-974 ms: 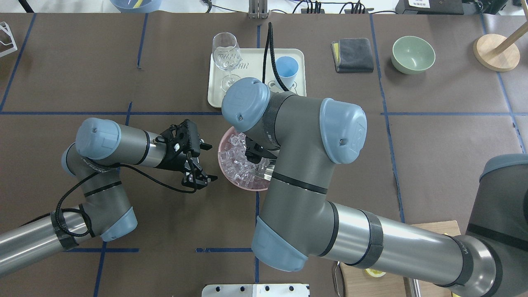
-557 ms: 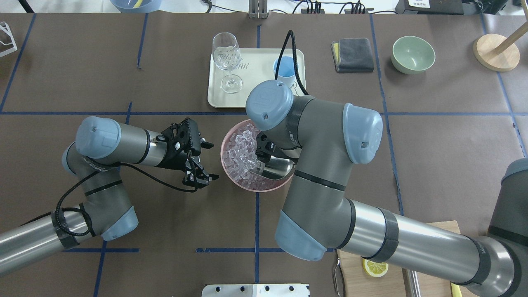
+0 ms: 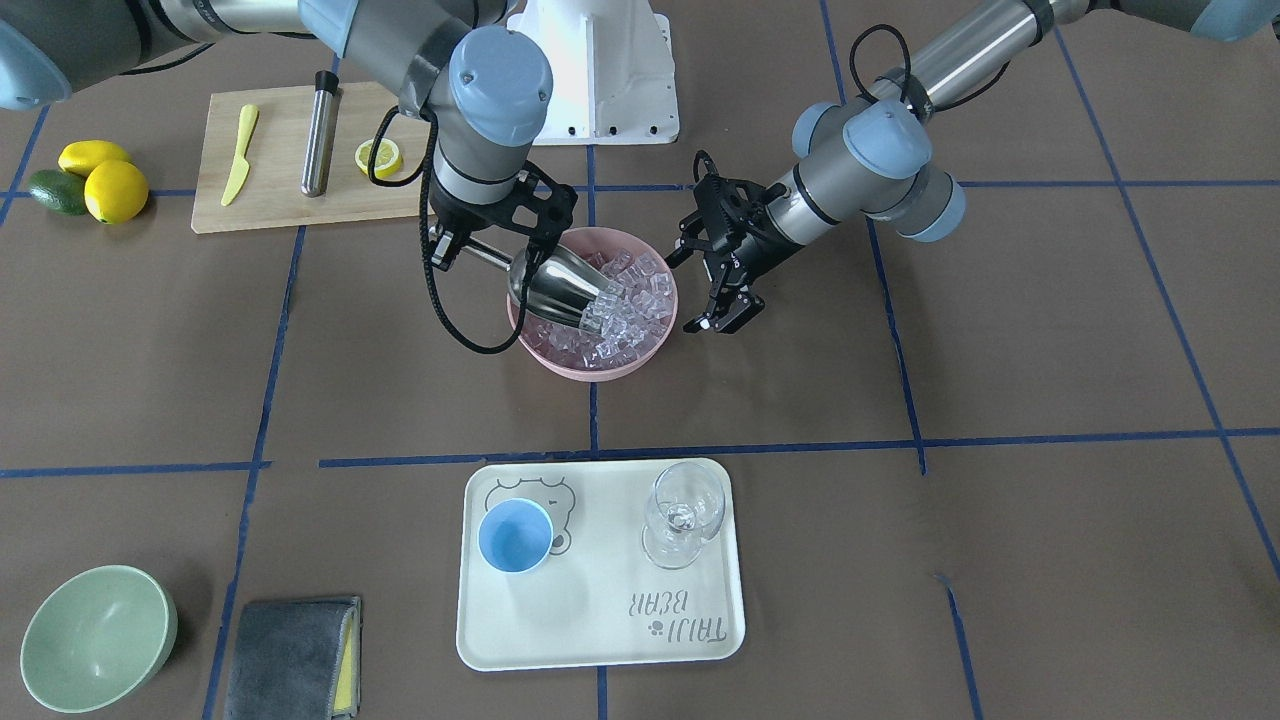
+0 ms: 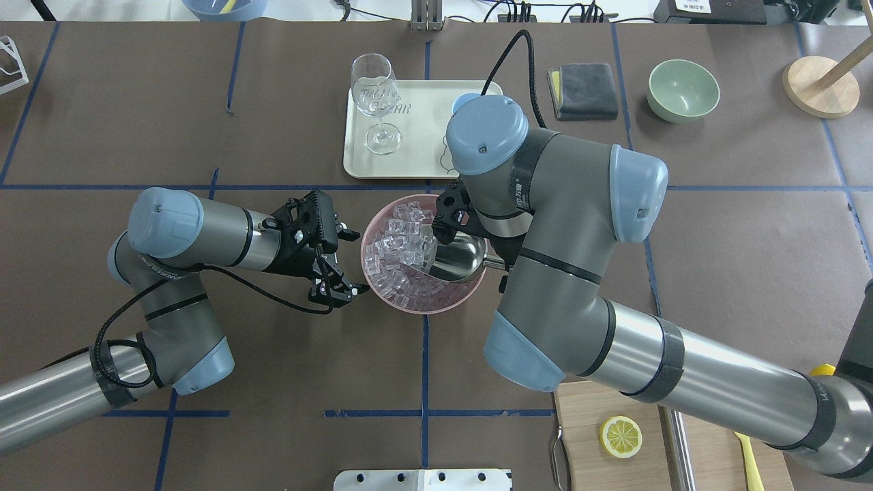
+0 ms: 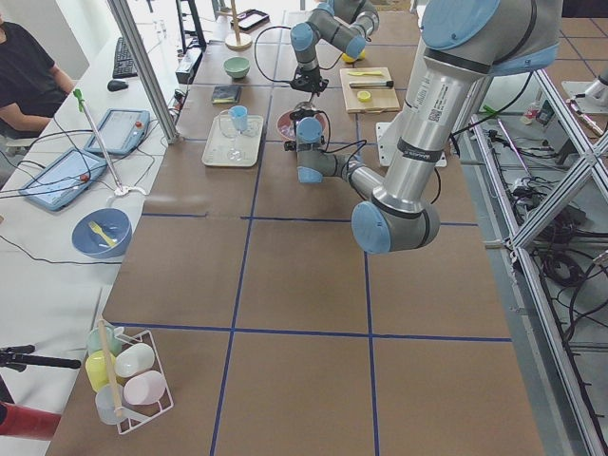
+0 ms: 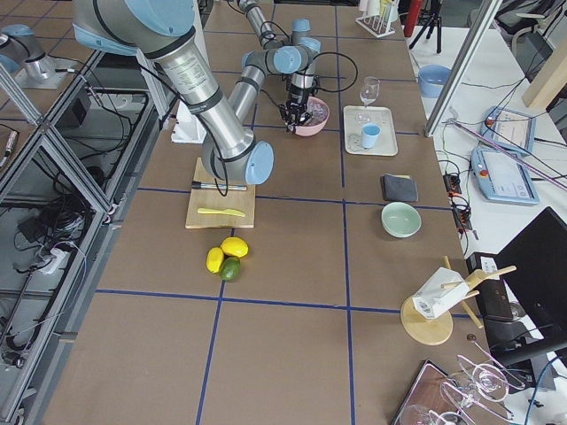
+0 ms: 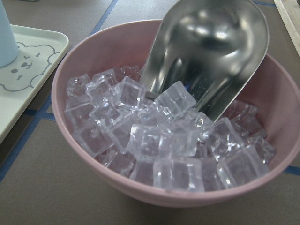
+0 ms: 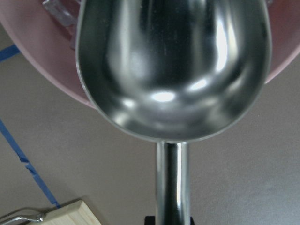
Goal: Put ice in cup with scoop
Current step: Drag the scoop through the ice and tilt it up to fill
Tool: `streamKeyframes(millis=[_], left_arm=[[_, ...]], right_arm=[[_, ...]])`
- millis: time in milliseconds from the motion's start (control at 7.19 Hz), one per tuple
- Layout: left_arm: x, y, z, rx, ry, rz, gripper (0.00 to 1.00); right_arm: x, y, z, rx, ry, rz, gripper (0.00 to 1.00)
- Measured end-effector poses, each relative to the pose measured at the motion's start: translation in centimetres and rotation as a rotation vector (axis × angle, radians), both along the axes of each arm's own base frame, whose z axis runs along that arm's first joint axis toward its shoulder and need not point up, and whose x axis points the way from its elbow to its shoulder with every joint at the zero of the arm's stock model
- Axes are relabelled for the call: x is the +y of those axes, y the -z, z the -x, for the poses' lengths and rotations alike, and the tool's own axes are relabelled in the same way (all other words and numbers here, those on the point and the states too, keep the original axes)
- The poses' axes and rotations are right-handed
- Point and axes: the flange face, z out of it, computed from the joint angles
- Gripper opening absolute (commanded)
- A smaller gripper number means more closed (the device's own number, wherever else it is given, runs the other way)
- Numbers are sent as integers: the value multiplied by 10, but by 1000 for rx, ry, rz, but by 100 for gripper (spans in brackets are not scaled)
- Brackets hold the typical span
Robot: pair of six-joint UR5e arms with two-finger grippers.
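Front view: a brown worktop [image 3: 1050, 580] with blue lines [image 3: 760, 447] is seen. A shiny steel scoop [image 3: 560, 285] is gripped by its handle in the right gripper [image 3: 470, 245], and its mouth is pushed into clear ice [image 3: 640, 300] in a pink bowl [image 3: 592, 368]. The left gripper [image 3: 727, 318] is held open at the bowl's 3 o'clock. The blue cup [image 3: 515, 535] is stood on a tray [image 3: 600, 600] at 7 o'clock.

Overhead view: the right arm [image 4: 566, 204] has been swung toward 1 o'clock, and the cup is now nearly hidden.
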Motion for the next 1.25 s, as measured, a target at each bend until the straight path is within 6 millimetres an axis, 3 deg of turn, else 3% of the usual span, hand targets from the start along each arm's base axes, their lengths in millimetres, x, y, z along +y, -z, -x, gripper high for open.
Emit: streamKeyframes(millis=[418,835,1253], left_arm=[[-3,3,4,5,7,-3,100],[-8,4,9,5,16,-3,100],[-11,5,13,7,24,-4,100]], right_arm=[[-2,-9,1,-65,-20,22,0],[0,-34,4,-156,-74,44,0],[6,-34,5,-217,-128,60,0]])
